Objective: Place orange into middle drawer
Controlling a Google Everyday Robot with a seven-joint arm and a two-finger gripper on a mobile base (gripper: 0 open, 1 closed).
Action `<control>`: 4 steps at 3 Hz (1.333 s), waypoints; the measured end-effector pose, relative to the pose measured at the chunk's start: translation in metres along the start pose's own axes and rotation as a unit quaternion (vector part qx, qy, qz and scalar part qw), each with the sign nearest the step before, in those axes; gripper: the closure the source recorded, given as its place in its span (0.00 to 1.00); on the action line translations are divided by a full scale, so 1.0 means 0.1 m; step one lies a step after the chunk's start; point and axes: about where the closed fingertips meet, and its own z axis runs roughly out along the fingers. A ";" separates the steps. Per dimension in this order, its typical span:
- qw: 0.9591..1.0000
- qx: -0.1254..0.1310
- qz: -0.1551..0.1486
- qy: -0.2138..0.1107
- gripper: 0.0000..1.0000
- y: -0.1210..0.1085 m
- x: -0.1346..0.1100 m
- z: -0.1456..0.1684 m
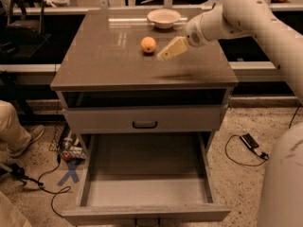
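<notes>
Small round orange (pixel 148 44) on brown cabinet top (pixel 104 65); cream gripper (pixel 164 54) hovers just beside it. Wide lt-grey wooden middle drawer (pixel 147 193) open below. Shallow white bowl (pixel 164 18) at back.
</notes>
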 end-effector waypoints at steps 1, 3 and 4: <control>1.000 -0.001 0.018 -0.007 0.00 0.00 -0.03 0.41; 0.999 -0.010 0.033 -0.034 0.00 0.05 -0.18 0.82; 0.998 -0.011 0.038 -0.045 0.18 0.07 -0.21 0.89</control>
